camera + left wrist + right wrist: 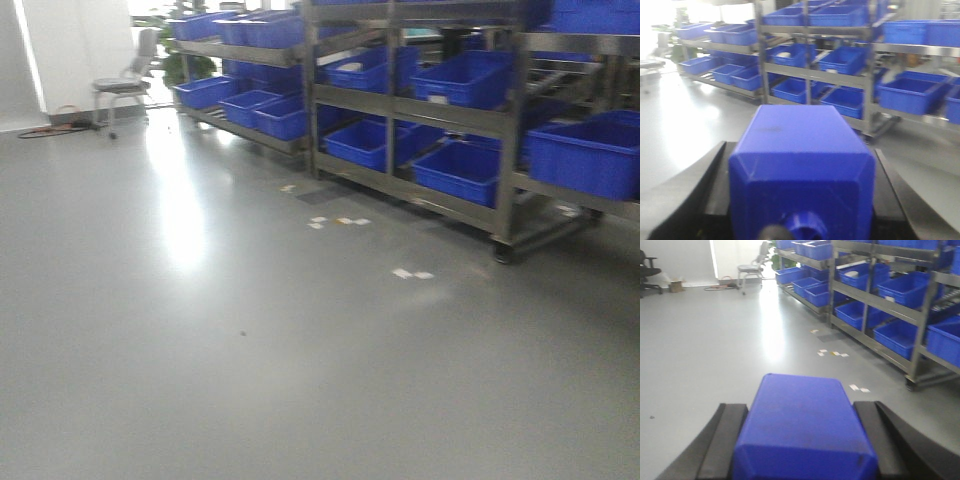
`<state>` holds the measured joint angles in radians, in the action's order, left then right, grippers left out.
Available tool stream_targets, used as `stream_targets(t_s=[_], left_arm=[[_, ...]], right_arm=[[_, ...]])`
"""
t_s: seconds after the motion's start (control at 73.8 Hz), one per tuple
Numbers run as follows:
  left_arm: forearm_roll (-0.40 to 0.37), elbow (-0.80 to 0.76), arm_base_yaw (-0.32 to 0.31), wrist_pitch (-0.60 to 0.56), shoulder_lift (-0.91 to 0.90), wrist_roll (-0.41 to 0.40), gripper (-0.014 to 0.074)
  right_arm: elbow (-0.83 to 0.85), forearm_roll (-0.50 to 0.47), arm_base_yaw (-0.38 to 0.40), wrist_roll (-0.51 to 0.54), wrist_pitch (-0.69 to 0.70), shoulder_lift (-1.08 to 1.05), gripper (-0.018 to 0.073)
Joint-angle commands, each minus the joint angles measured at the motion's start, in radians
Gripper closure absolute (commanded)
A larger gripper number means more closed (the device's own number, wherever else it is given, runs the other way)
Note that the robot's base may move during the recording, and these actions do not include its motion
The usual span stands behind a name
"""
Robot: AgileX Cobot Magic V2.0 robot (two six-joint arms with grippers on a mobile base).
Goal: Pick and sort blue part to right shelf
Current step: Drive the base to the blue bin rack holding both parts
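Left jaws clench one blue part (801,165); right jaws clench a second blue part (802,430). Beyond them, bare grey floor (180,330) lies open up to the right shelf (511,150), which carries blue bins (585,150). Two chairs stand far left.

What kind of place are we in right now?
Probably a factory or warehouse parts store: steel racks loaded with blue bins, and a bare grey floor with tape marks.
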<state>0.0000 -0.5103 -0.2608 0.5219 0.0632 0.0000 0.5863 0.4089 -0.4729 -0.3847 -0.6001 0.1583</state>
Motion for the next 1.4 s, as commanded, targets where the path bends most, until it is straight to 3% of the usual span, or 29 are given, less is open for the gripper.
stream_targets(t_s=[0.0,1.382], left_arm=[[0.000,-0.026,-0.007,-0.088,0.014,-0.006,0.0293],[0.000,-0.026,-0.007,-0.088,0.014,-0.006,0.0293]], right_arm=[[0.031,0.028,0.000,0.002,0.090,0.015,0.0279],[0.031,0.028,0.000,0.002,0.090,0.015,0.0279]])
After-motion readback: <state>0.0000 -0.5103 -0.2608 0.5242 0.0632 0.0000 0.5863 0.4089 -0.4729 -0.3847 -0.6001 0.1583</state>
